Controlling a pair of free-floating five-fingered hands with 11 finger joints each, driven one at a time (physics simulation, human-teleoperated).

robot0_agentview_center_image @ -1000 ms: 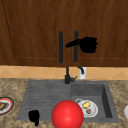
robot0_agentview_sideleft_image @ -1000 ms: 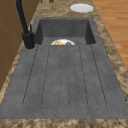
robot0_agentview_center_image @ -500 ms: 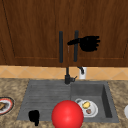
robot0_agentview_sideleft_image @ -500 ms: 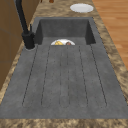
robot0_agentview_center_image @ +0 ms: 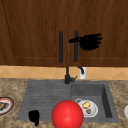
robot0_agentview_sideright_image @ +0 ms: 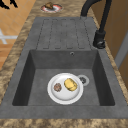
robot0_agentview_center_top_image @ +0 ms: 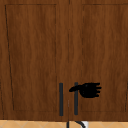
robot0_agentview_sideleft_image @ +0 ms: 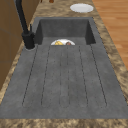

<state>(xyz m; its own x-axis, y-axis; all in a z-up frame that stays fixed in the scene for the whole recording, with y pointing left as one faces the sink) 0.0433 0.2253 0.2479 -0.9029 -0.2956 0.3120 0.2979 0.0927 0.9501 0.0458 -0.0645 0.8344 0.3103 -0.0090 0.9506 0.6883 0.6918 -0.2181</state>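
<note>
Right hand (robot0_agentview_center_image: pixel 89 41) hovering at cabinet's right door handle (robot0_agentview_center_image: pixel 76 46), fingers straight, thumb crossing bar, nothing gripped. Left hand (robot0_agentview_center_image: pixel 34 116) idling low at sink (robot0_agentview_center_image: pixel 45 91) front, fingers unreadable. Best wrapping fingers fully behind bar, then pulling straight outward, wrist steady.

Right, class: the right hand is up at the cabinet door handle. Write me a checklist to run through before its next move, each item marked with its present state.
1. Right hand level with the right door handle: ok.
2. Thumb reaches the handle: ok.
3. Fingers curled round the handle: not ok, straight.
4. Cabinet doors shut: ok.
5. Left hand low by the sink's front edge, away from the doors: ok.
6. Red ball touching anything: cannot tell.
</note>
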